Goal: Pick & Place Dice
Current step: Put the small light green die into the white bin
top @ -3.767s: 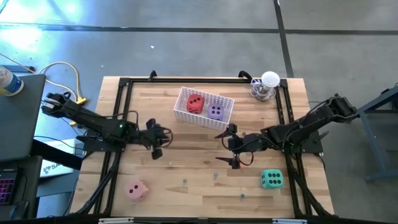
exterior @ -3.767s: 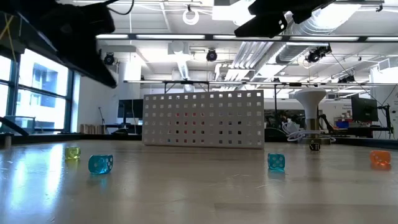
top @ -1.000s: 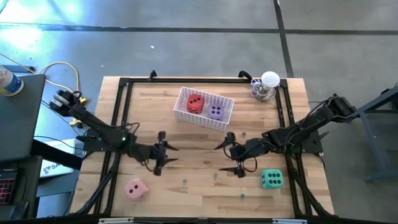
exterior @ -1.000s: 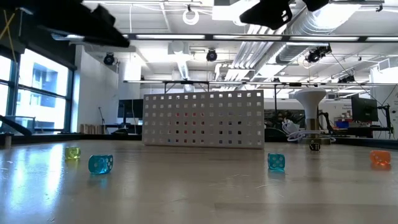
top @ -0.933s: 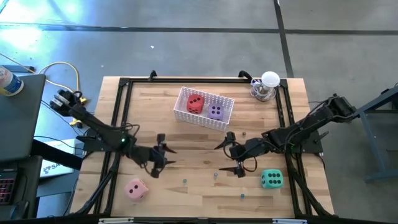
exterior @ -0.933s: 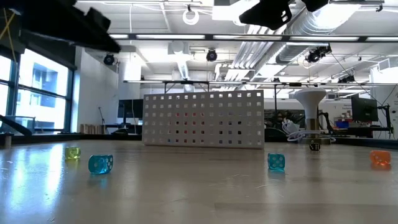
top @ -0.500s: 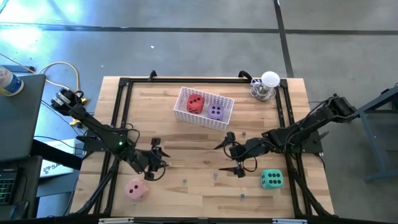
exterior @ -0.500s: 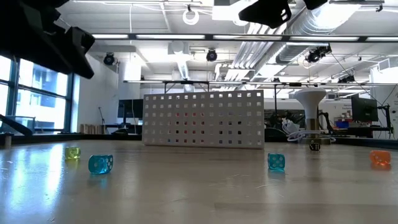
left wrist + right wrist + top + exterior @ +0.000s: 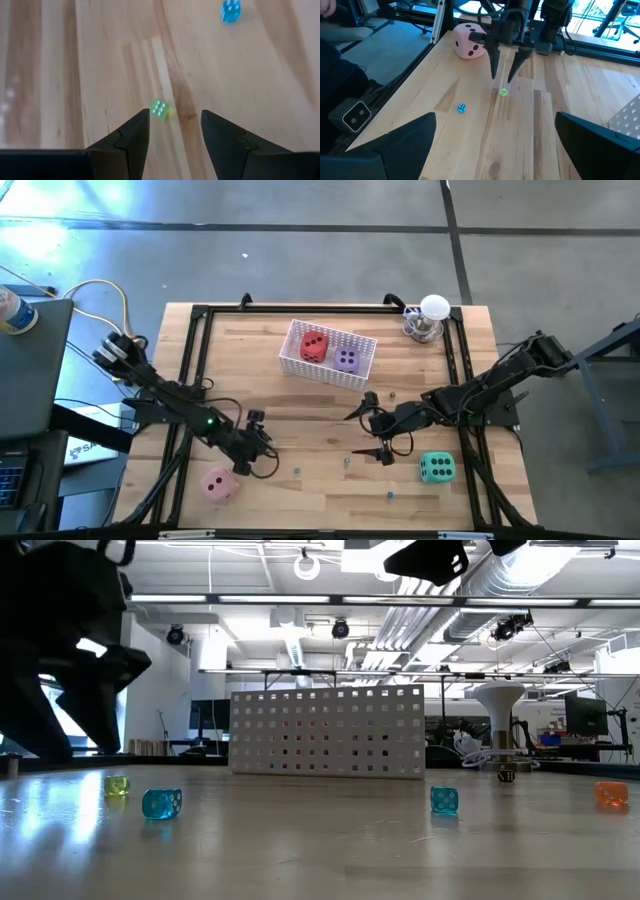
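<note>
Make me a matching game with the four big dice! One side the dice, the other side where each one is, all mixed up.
Dice:
1. red die
2. purple die
3. green die
4. pink die

Places:
A. on the table near the left hand
B. in the basket, on its left
C. on the table near the right hand
D. in the basket, on its right

Pairs: 1-B, 2-D, 3-C, 4-A

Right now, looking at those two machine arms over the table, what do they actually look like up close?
Both arms are dark, nearly black, built of slim jointed segments with black cables looped along them. The left arm carries a small green light partway along. Each ends in an end effector with two tapering, pointed dark fingers: the left end effector beside the pink die, the right end effector near the table's middle.
</note>
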Controlling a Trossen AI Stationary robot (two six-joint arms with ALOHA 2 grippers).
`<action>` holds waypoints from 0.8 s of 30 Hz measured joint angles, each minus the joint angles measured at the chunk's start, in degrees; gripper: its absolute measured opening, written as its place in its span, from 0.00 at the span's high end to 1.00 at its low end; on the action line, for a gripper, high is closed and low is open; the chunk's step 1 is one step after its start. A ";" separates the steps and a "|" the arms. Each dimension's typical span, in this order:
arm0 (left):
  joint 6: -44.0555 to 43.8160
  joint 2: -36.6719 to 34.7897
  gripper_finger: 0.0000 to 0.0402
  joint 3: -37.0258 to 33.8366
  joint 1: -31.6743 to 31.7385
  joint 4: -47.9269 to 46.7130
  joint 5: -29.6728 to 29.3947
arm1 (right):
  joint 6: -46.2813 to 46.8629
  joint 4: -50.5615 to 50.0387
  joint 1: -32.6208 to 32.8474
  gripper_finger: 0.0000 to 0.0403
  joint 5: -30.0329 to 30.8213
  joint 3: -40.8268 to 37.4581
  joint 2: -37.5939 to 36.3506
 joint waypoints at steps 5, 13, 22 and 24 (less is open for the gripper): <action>0.01 1.26 0.58 0.00 3.64 0.47 6.87 | 0.00 0.01 0.00 0.01 0.00 0.00 -0.02; 2.82 1.74 0.58 0.00 7.22 0.45 9.67 | 0.00 -0.01 0.00 0.01 -0.01 0.00 -0.02; 4.90 1.74 0.58 0.00 7.21 1.30 9.84 | 0.01 -0.02 -0.01 0.01 -0.02 0.00 -0.02; 6.19 1.74 0.58 0.00 7.21 1.96 9.83 | 0.01 -0.02 -0.01 0.01 -0.02 0.00 -0.02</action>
